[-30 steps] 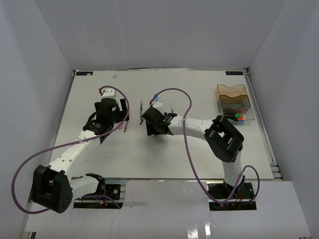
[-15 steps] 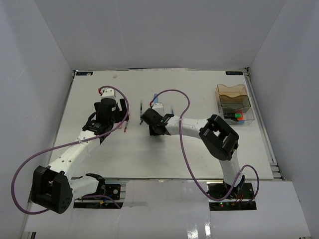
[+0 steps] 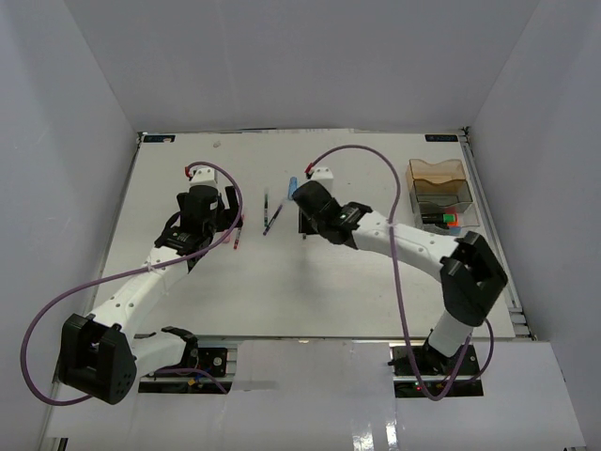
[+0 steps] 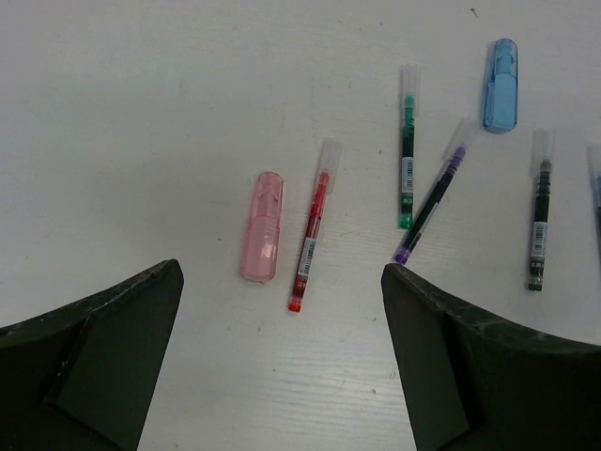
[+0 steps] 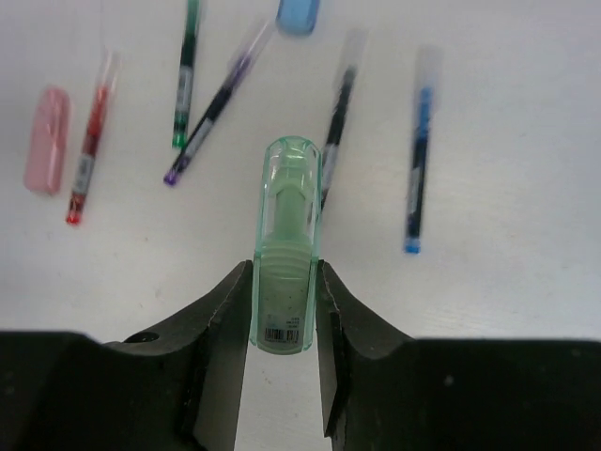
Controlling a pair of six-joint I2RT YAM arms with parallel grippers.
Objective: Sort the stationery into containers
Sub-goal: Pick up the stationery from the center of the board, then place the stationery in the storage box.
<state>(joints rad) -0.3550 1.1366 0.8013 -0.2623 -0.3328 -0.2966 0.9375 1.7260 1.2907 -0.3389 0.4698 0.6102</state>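
Jaws are hard to read from the top view: the right gripper (image 3: 303,222) sits near the middle of the table (image 3: 282,291), its hold hidden under the wrist. The left gripper (image 3: 218,224) hangs at its 9 o'clock over a red pen (image 3: 237,235). The amber tray (image 3: 437,176) and the clear tray (image 3: 460,202) adjoin at the right gripper's 3 o'clock, well apart from it, with markers (image 3: 449,219) lying in the clear one. The right arm is the nearer to them.

Left wrist view: the left gripper's jaws stand fully wide and hold nothing. A pink piece (image 4: 260,226) and the red pen lie side by side at 12 o'clock between the fingers, both running roughly 12 to 6. Toward 1 and 2 o'clock lie a green pen (image 4: 407,160), a purple pen (image 4: 430,202), a dark pen (image 4: 538,211) and a blue piece (image 4: 500,72).

Right wrist view: the right gripper's jaws are drawn in narrow and clamp a mint piece (image 5: 286,244) by its lower half, one finger on each long side. Its long axis runs 12 to 6, in line with the fingers. It appears lifted above the pens, a blue pen (image 5: 421,155) at 1 o'clock among them. The likely next move is a carry toward 3 o'clock; which tray suits it cannot be told.
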